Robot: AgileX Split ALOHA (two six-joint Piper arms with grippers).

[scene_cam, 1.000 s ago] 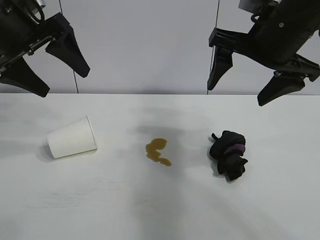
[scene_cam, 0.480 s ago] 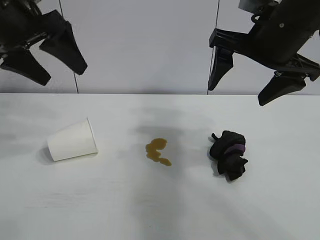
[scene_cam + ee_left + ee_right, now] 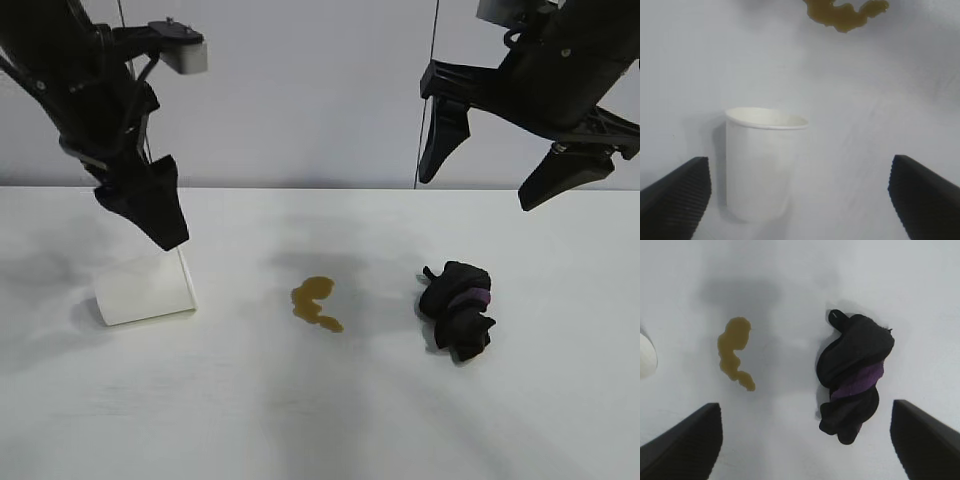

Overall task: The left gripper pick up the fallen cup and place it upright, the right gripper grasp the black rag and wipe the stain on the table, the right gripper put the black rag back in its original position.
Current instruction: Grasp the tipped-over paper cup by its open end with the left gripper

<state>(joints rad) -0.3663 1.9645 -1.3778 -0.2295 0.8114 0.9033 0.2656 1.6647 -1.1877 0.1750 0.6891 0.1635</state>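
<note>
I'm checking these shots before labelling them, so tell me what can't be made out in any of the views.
- White paper cup: exterior view, upper side covered by the left gripper; its inside is partly hidden everywhere.
- Right gripper: exterior view, arm cut off at the top edge.
- Left gripper's fingers: wrist view, cut by the bottom edge.
- Crumpled black rag: underside hidden against the white table.

Bright, even light from overhead across the wide white matte table (image 3: 330, 420), no glare. Soft grey shadows pooled beside the amber-brown liquid stain (image 3: 316, 302): one behind it, another under the fallen white paper cup (image 3: 145, 291), a darker rim hugging the lumpy black rag with its purple streak (image 3: 458, 309). Sharp throughout the exterior view. Slightly soft on black ribbed fingers (image 3: 675, 197) at wrist-view edges.
</note>
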